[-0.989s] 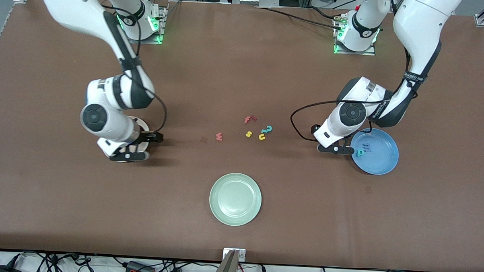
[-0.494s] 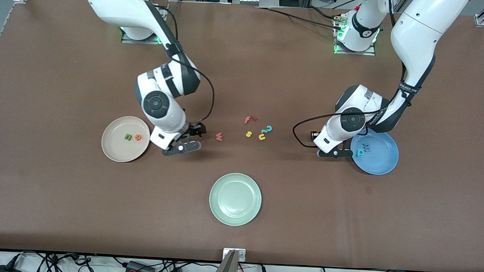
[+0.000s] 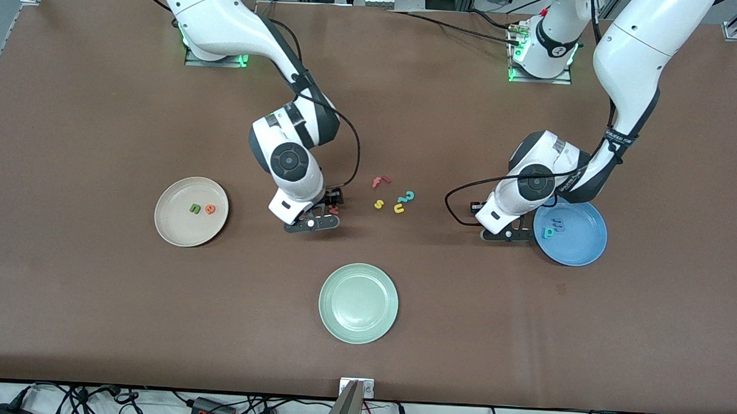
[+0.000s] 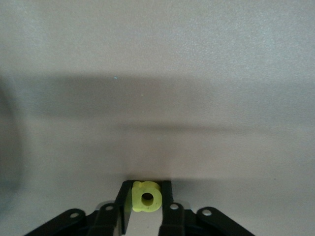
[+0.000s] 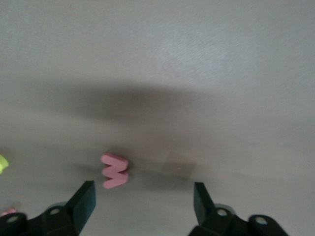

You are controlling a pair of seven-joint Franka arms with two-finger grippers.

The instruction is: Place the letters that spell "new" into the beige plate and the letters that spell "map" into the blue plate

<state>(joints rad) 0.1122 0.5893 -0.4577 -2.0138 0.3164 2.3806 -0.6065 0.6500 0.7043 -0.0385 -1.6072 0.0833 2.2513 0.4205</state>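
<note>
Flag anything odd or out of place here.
Nothing stands out. The n and e lie in the beige plate, the m and p in the blue plate; the pale green plate holds nothing, as intended.

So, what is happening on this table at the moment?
The left gripper holds the yellow "a" between its fingers, beside the blue plate, where the "m" and "p" already lie. The right gripper is open over the pink "w". The "n" and "e" lie in the beige plate.
</note>
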